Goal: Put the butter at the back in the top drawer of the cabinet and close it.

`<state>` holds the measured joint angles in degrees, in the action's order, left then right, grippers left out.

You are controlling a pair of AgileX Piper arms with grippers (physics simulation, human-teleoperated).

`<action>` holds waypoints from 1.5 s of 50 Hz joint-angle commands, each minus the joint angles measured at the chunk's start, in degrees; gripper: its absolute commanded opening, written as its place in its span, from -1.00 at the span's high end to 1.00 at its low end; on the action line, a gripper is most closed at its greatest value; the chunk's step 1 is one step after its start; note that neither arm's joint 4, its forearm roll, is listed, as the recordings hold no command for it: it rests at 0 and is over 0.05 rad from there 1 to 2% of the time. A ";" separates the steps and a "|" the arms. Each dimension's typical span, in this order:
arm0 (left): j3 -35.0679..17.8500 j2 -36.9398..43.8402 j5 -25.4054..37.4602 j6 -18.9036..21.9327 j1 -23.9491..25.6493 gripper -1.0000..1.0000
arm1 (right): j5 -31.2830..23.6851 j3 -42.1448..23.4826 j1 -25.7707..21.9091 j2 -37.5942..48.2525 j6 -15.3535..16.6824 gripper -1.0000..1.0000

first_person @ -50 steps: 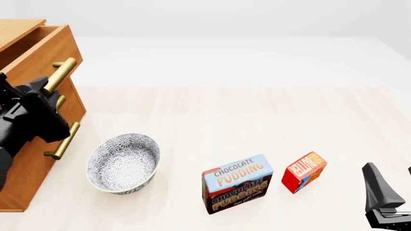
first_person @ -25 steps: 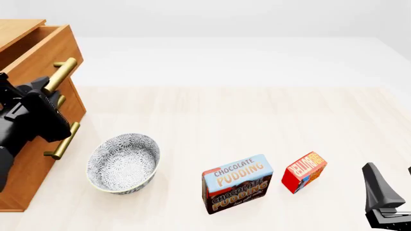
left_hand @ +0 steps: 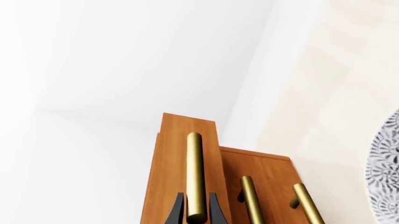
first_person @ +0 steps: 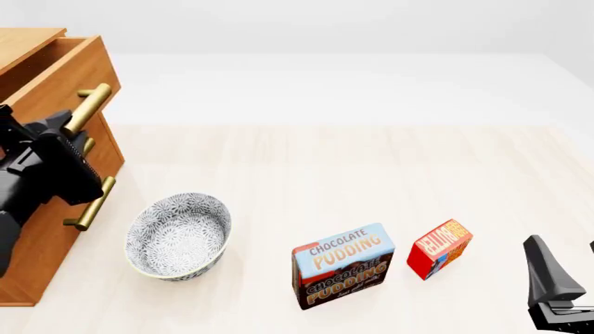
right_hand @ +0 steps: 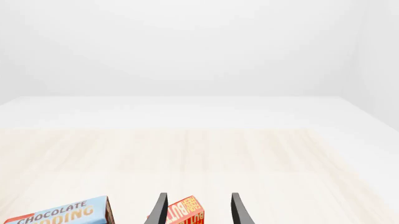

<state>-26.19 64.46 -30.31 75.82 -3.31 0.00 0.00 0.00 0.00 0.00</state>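
Top drawer pulled partly out, left fingers on its handle; butter not yet picked up.

Over the last second almost nothing shifts: the left gripper (left_hand: 194, 211) stays narrowed around the brass handle (first_person: 86, 108) of the top drawer (first_person: 69, 76), which already stands proud of the cabinet (first_person: 51, 229), so the opening pull seems finished or paused. What is inside the drawer cannot be seen from here. The patterned bowl (first_person: 178, 235) on the surface (first_person: 371, 174) is empty. The butter (first_person: 439, 248) stands near the surface's near right, just beside the pudding box (first_person: 343, 265), and sits clear of the spread, empty fingers of the right gripper (right_hand: 196, 210).
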 commanded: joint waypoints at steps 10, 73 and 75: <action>2.01 4.19 3.41 -0.22 0.72 1.00 | 0.00 0.00 0.00 0.00 0.00 -1.00; -21.99 -14.85 41.52 -22.49 12.10 -1.00 | 0.00 0.00 0.00 0.00 0.00 -1.00; -22.20 -15.42 42.01 -22.79 12.08 -1.00 | 0.00 0.00 0.00 0.00 0.00 -1.00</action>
<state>-40.54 55.63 -3.15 61.13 4.92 0.00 0.00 0.00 0.00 0.00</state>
